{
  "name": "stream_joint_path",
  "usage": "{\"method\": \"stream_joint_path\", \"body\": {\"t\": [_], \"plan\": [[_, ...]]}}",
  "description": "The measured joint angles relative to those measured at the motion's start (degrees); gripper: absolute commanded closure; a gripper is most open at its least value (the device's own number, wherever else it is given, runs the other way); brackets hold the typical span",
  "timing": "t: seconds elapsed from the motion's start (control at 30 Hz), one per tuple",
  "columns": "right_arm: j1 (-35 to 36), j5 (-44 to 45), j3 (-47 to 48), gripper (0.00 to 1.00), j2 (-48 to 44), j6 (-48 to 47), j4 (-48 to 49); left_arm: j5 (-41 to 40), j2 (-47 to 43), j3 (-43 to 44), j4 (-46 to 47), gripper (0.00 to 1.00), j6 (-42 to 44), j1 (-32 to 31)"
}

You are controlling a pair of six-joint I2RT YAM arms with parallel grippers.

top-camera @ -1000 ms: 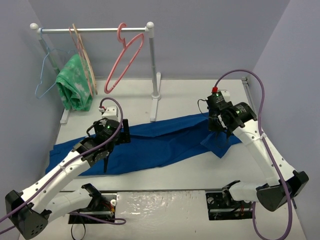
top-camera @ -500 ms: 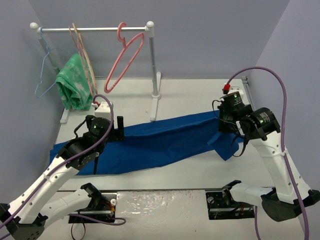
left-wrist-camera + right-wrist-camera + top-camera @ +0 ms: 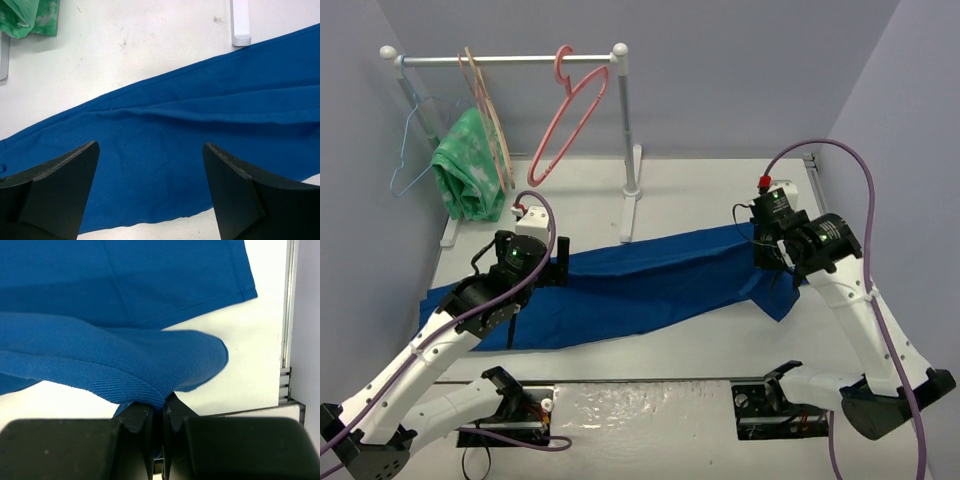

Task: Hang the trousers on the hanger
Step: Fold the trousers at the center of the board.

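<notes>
The royal-blue trousers (image 3: 640, 285) lie stretched across the table from front left to back right. My right gripper (image 3: 772, 268) is shut on a fold of the trousers (image 3: 115, 365) at their right end and holds it raised off the table. My left gripper (image 3: 515, 325) is open above the left part of the trousers (image 3: 165, 150), its jaws spread wide with nothing between them. The pink hanger (image 3: 563, 115) hangs by its hook from the rail at the back, apart from both grippers.
A white rack (image 3: 625, 140) stands at the back; its foot (image 3: 240, 20) touches the trousers' far edge. A green patterned cloth (image 3: 468, 170) on a beige hanger (image 3: 492, 120) and a light-blue wire hanger (image 3: 412, 145) hang at its left. Walls close both sides.
My right gripper has lifted the trousers' right end and shifted slightly right. My left arm rose a little and stays open.
</notes>
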Motion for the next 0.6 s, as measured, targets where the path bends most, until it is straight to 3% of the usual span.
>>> {"method": "stream_joint_path", "body": {"t": [0.27,0.53,0.6], "plan": [[-7.6,-0.6,-6.4,1.0,9.4,-3.2,9.2,-1.6,-1.4,0.0,-2.5,0.18,0.7,0.0],[-14.4,-1.9,-2.4,0.99,20.5,-6.4,15.5,-3.2,-3.6,-0.1,-2.8,0.18,1.3,0.0],[-14.9,-2.0,-0.3,0.94,23.9,-6.3,16.6,-3.2,-3.4,-0.3,-2.7,0.18,1.3,0.0]]}}
